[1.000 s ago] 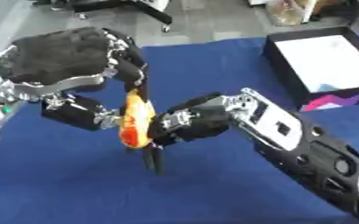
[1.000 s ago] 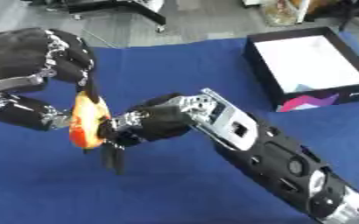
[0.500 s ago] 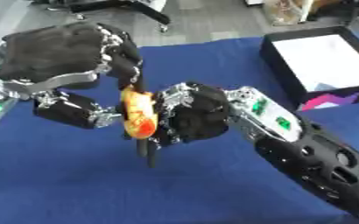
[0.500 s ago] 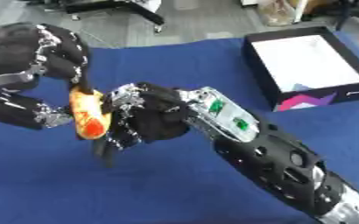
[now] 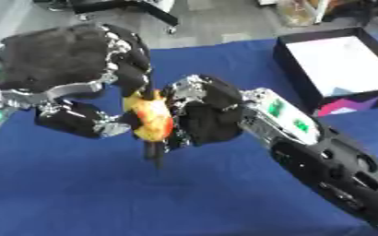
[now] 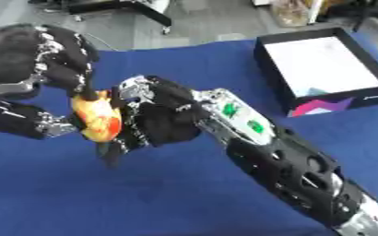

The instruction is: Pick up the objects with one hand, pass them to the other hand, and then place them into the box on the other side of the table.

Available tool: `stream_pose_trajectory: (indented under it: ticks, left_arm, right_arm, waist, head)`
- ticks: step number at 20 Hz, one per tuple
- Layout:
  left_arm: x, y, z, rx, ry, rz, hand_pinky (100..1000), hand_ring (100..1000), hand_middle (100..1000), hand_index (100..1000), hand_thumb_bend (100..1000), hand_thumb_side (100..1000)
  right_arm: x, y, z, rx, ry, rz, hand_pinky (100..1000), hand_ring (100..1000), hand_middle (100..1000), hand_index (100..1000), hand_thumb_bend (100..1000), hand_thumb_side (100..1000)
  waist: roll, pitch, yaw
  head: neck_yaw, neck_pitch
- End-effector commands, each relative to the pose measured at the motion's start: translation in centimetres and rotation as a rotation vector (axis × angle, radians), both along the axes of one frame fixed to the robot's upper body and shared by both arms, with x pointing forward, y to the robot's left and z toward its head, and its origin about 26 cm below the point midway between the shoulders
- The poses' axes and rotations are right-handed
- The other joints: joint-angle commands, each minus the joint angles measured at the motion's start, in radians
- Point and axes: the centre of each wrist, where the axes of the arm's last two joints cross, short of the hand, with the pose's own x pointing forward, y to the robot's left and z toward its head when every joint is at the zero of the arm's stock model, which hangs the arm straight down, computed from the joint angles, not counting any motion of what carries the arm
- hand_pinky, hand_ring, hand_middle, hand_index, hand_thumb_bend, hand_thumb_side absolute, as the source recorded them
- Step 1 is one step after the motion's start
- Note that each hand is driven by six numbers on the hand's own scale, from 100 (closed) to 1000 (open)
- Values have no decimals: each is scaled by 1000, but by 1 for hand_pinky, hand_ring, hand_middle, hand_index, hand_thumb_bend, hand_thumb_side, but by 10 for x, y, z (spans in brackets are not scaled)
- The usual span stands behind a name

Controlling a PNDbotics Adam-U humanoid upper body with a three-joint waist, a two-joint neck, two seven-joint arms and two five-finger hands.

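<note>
Closing around the orange-yellow object [image 5: 150, 120] since 1 second ago, the right hand [image 5: 204, 115] now curls its fingers onto it while the left hand [image 5: 79, 69] still pinches it, so the handover toward the box [image 6: 325, 64] at 2 o'clock looks underway.

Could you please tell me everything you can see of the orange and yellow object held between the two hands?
The orange and yellow object is small, rounded and glossy, perhaps a toy fruit. It is held tilted above the blue cloth, left of the box. The left hand pinches it from the left, and the right hand closes against its right side.
</note>
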Motion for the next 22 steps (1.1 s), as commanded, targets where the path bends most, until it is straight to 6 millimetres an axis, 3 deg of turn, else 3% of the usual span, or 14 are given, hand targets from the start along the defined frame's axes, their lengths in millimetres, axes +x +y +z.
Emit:
stream_pose_trajectory:
  ticks: [1,4,6,7,13,22]
  left_arm:
    - [1,-1,2,23,-29,-5,713,491,385,419,100,100]
    - [2,-1,0,25,-30,-3,713,491,385,419,100,100]
    - [3,-1,-1,27,-31,-2,713,491,385,419,100,100]
    - [4,-1,-1,29,-31,-1,713,491,385,419,100,100]
    - [6,-1,-3,36,-28,2,713,492,386,421,100,100]
    - [8,0,-4,46,-7,9,718,502,404,449,100,100]
  right_arm:
    - [-2,0,20,-45,19,117,1000,631,618,699,100,1000]
    - [0,-1,19,-58,-3,99,1000,622,606,609,100,923]
    - [0,-1,18,-67,-19,87,1000,617,597,556,100,801]
    - [1,-1,18,-73,-29,79,1000,610,587,511,100,692]
    - [6,-2,13,-121,-88,25,1000,586,550,384,100,449]
    - [13,-4,3,-161,-162,-32,1000,577,529,278,100,386]
  waist:
    - [-2,-16,0]
    - [-2,-15,0]
    - [-2,-15,0]
    - [-2,-16,-1]
    - [-1,-16,-1]
    - [-1,-15,-1]
  head:
    - [0,-4]
    - [0,-3]
    - [0,-2]
    - [1,-2]
    - [1,-2]
    - [2,-2]
